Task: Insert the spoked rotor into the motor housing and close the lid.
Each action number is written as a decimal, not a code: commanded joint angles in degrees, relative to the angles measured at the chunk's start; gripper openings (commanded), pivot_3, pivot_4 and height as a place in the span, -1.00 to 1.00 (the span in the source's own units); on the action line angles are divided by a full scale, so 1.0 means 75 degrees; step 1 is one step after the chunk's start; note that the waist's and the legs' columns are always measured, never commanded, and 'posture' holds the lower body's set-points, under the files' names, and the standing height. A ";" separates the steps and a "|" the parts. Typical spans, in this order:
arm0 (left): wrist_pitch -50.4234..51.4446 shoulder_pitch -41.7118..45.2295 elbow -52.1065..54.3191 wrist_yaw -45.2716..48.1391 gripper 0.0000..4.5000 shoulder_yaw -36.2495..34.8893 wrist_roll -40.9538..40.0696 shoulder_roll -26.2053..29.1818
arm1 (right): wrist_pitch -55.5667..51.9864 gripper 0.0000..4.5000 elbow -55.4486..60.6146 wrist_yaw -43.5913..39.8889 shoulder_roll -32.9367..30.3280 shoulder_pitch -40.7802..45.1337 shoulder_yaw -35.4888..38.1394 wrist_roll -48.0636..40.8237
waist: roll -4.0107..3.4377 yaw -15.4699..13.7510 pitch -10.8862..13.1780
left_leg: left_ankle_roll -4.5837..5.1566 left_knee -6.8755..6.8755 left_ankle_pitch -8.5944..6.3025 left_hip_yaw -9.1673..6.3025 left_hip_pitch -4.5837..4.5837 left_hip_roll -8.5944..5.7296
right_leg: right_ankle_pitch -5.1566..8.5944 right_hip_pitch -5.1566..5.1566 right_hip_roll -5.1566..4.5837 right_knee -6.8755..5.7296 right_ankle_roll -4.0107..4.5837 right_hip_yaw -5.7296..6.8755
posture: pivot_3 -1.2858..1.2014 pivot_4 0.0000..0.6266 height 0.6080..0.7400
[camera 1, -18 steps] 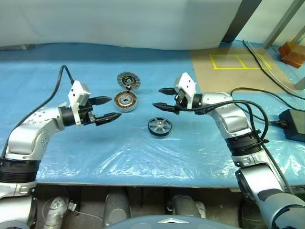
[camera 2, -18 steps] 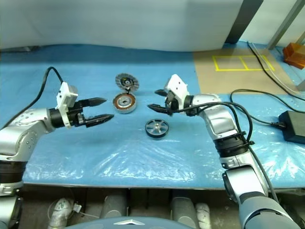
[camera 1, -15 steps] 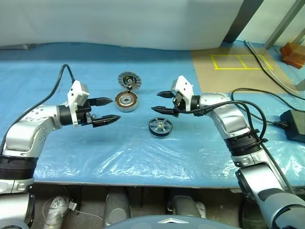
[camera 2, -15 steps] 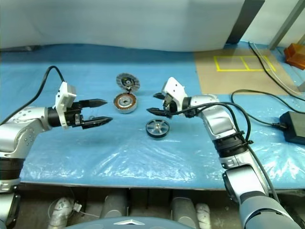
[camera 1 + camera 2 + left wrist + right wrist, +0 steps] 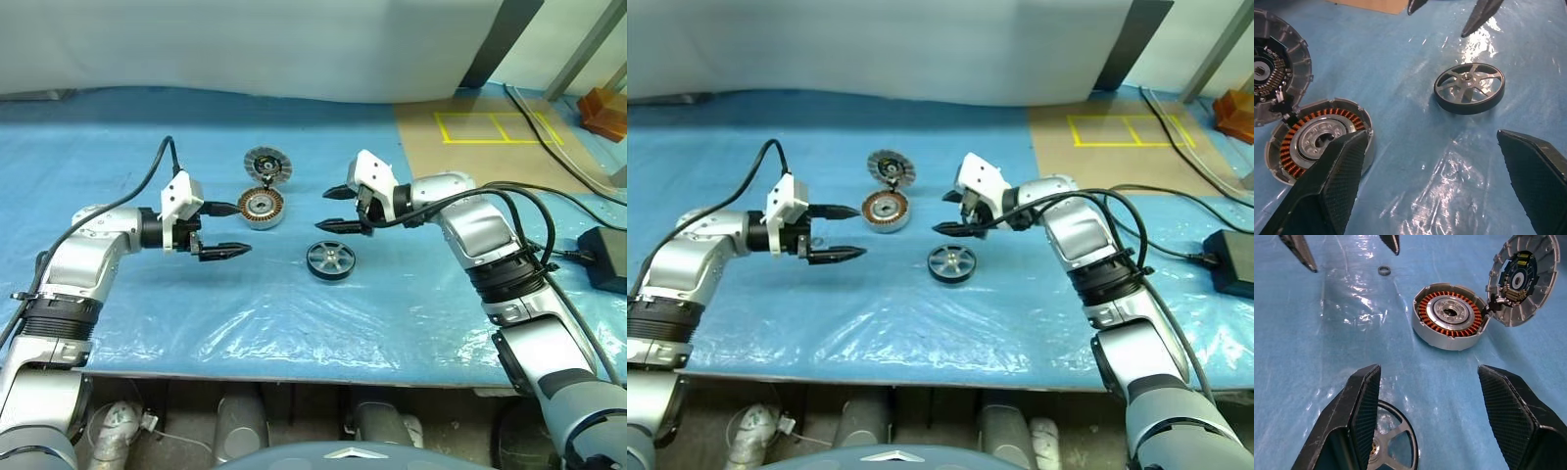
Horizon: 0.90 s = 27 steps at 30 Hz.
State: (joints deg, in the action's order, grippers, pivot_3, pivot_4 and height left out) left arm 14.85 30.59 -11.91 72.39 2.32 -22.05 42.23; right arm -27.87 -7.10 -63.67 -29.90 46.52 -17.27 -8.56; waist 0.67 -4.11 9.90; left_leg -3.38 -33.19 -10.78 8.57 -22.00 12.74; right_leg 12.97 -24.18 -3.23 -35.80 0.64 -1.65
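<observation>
I'm seeing blue plastic sheeting [image 5: 294, 313] covering the table. The spoked rotor [image 5: 329, 259] is lying between my spread, empty left gripper [image 5: 227, 229] and right gripper [image 5: 336, 210], near the motor housing [image 5: 260, 207] and lid [image 5: 265, 164].

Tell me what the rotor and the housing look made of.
The spoked rotor: likely metal, with bright machined silvery spokes inside a matte black ring. The motor housing: probably aluminium, with a dull silver-grey wall around glossy copper-orange windings that look like wound wire.
</observation>
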 commanded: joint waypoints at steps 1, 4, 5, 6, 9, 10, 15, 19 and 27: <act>-0.0261 0.0023 -0.0027 -0.0114 0.99 -0.0358 0.0012 0.0024 | 0.0003 0.47 0.0341 -0.0275 -0.0103 0.0183 0.0112 -0.0161 | 0.0000 0.0017 0.0000 | 0.0000 -0.0001 0.0000 0.0000 0.0001 0.0000 | 0.0000 0.0000 0.0002 -0.0001 0.0000 0.0000 | 0.03 -0.52 1.00; -0.0296 -0.0098 0.0041 -0.0153 0.99 -0.0407 0.0003 0.0032 | 0.0041 0.47 0.0291 -0.0446 -0.0099 0.0254 0.0051 -0.0146 | 0.0000 0.0011 0.0000 | 0.0000 -0.0002 0.0000 0.0000 0.0002 0.0005 | 0.0000 0.0000 0.0006 -0.0005 0.0002 0.0000 | 0.03 -0.52 1.00; -0.0319 -0.0171 0.0099 -0.0167 0.99 -0.0421 0.0005 0.0038 | 0.0098 0.47 0.0233 -0.0493 -0.0077 0.0290 0.0012 -0.0108 | 0.0000 0.0008 0.0000 | 0.0000 -0.0002 0.0000 0.0000 0.0002 0.0005 | 0.0001 0.0000 0.0005 -0.0006 0.0003 0.0000 | 0.03 -0.52 1.00; -0.0324 -0.0227 0.0147 -0.0180 0.99 -0.0434 0.0001 0.0040 | 0.0150 0.47 0.0182 -0.0534 -0.0056 0.0319 -0.0022 -0.0076 | 0.0000 0.0011 0.0000 | 0.0000 -0.0004 0.0000 0.0000 0.0002 0.0004 | 0.0001 0.0000 0.0005 -0.0006 0.0003 0.0001 | 0.03 -0.52 1.00; -0.0287 -0.0322 0.0245 -0.0279 0.99 -0.0503 -0.0023 0.0030 | 0.0311 0.47 0.0047 -0.0615 0.0027 0.0377 -0.0095 -0.0027 | 0.0000 0.0006 0.0000 | 0.0001 -0.0005 0.0000 0.0000 0.0001 0.0006 | 0.0001 0.0000 0.0005 -0.0008 0.0005 0.0001 | 0.03 -0.52 1.00; -0.0291 -0.0371 0.0283 -0.0302 0.99 -0.0535 -0.0031 0.0044 | 0.0374 0.47 0.0010 -0.0639 0.0069 0.0397 -0.0135 -0.0018 | 0.0000 0.0003 0.0000 | 0.0001 -0.0006 0.0000 0.0000 0.0001 0.0007 | 0.0002 -0.0001 0.0005 -0.0010 0.0005 0.0001 | 0.03 -0.52 1.00; -0.0180 -0.0655 0.0470 -0.0740 0.99 -0.0877 -0.0105 -0.0019 | 0.0936 0.47 -0.0977 -0.0351 0.0780 0.0859 -0.0323 0.0270 | 0.0000 0.0043 0.0000 | 0.0001 -0.0013 0.0000 0.0000 0.0001 0.0007 | 0.0003 0.0000 0.0003 -0.0016 0.0009 0.0002 | 0.03 -0.52 1.00; -0.0061 -0.1039 0.0708 -0.1174 0.99 -0.1143 -0.0186 -0.0145 | 0.1622 0.47 -0.2357 -0.0042 0.1630 0.1480 -0.0484 0.0638 | 0.0000 0.0082 0.0000 | 0.0001 -0.0016 0.0000 0.0000 0.0008 0.0010 | 0.0020 -0.0004 0.0005 -0.0033 0.0045 0.0000 | 0.03 -0.52 1.00; -0.0024 -0.1843 0.1260 -0.2093 0.99 -0.1647 -0.0208 -0.0309 | 0.3682 0.47 -0.5497 0.0380 0.2960 0.2743 -0.0872 0.1711 | 0.0000 0.0072 0.0000 | 0.0001 -0.0016 0.0000 -0.0004 -0.0014 0.0016 | 0.0028 -0.0013 0.0002 -0.0032 0.0059 0.0007 | 0.03 -0.52 1.00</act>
State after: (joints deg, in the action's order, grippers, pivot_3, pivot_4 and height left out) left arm 14.90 17.02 -5.20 58.14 -7.75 -22.59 40.17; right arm -3.47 -46.04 -61.31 -8.46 64.68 -23.83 3.36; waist 0.67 -3.57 9.90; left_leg -3.37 -33.32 -10.77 8.54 -22.11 12.86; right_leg 13.18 -24.27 -3.23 -36.04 1.09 -1.60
